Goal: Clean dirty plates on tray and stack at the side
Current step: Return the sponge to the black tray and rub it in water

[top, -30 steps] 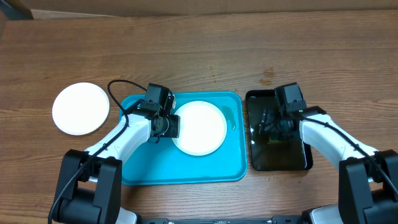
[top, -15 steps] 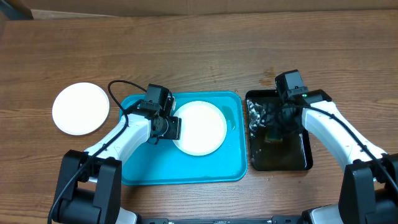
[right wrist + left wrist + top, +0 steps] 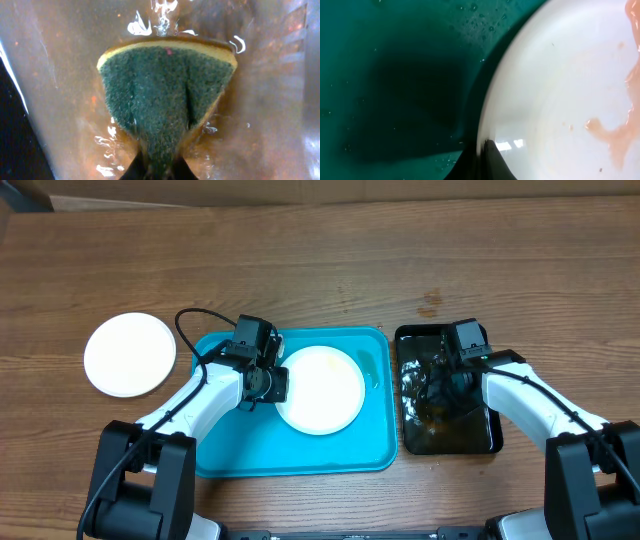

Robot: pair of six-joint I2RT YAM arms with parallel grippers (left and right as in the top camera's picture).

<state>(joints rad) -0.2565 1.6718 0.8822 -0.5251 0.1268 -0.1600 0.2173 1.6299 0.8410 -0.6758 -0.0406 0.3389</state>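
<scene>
A pale round plate (image 3: 325, 390) lies on the turquoise tray (image 3: 300, 450). My left gripper (image 3: 272, 382) is shut on its left rim. In the left wrist view the dark fingertips (image 3: 490, 152) pinch the plate (image 3: 555, 95) at its edge, and reddish-brown smears (image 3: 615, 135) mark its right part. A second, white plate (image 3: 130, 354) rests on the bare wood at the far left. My right gripper (image 3: 440, 388) is down in the black tray (image 3: 480, 435), shut on a green scrub sponge (image 3: 165, 95) with a yellow backing, folded between the fingers and sitting in brownish water.
The black tray of water stands just right of the turquoise tray, a narrow gap between them. Water drops (image 3: 480, 20) dot the turquoise tray beside the plate. Brown wood tabletop (image 3: 330, 270) stretches behind both trays.
My right gripper swung to the far end of the black tray and came back to its middle, closing on the sponge and stirring the water. The left gripper stayed at the plate's rim.
</scene>
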